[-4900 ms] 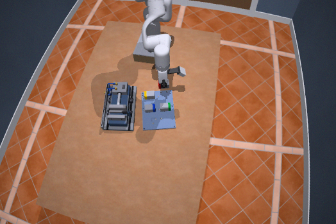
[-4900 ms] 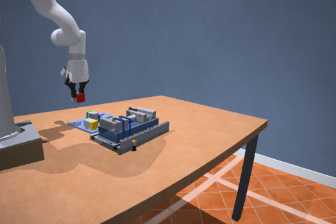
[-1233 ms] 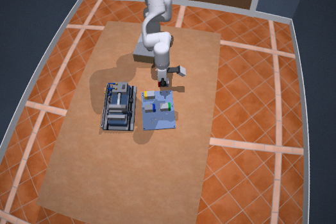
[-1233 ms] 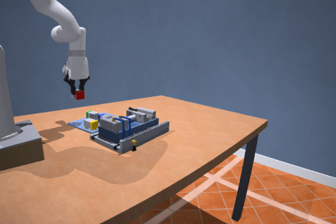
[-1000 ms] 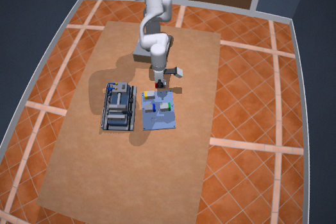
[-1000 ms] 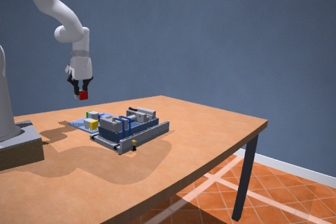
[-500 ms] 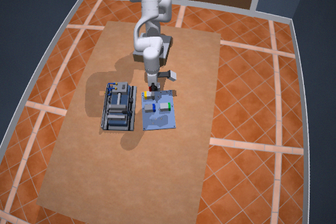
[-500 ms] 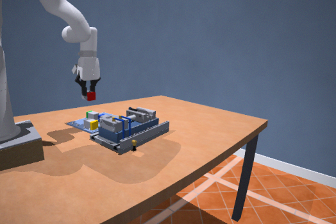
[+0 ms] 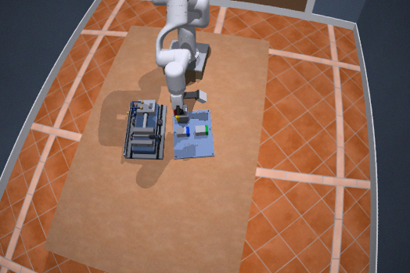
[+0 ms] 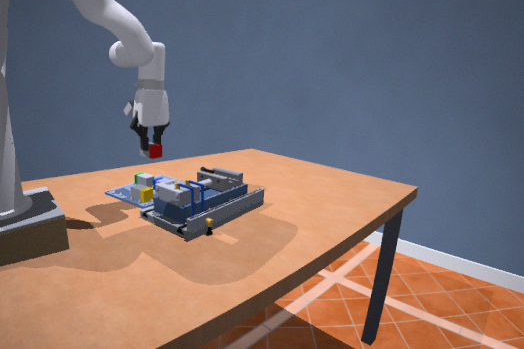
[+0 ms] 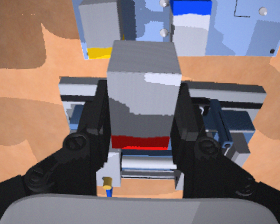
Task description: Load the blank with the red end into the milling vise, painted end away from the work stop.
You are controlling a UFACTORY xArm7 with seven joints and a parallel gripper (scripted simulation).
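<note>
My gripper [image 9: 180, 111] [image 10: 151, 145] [image 11: 141, 99] is shut on the red-ended blank [image 10: 156, 151] [image 11: 142, 95], fingers on its two long sides. It hangs well above the table, its red end pointing away from the infeed plate [image 9: 203, 149] [image 11: 230, 42]. In the wrist view the blank overlaps the middle of the vise [image 9: 161, 152] [image 10: 227, 211] [image 11: 75, 87]. The fixed jaw [image 9: 142, 143] [image 10: 227, 176] is at the end away from the robot base. The held blank hides part of the space between the jaws; I cannot clearly make out the work stop.
The yellow-ended blank [image 10: 146, 194] [image 11: 100, 22], blue-ended blank [image 9: 182, 131] [image 11: 191, 30] and green-ended blank [image 9: 201, 130] [image 10: 145, 179] stand on the infeed plate beside the vise. The hose-bearing jaw block [image 9: 148, 105] [image 10: 172, 193] is nearest the robot base, with blue hoses [image 10: 202, 196] looping up.
</note>
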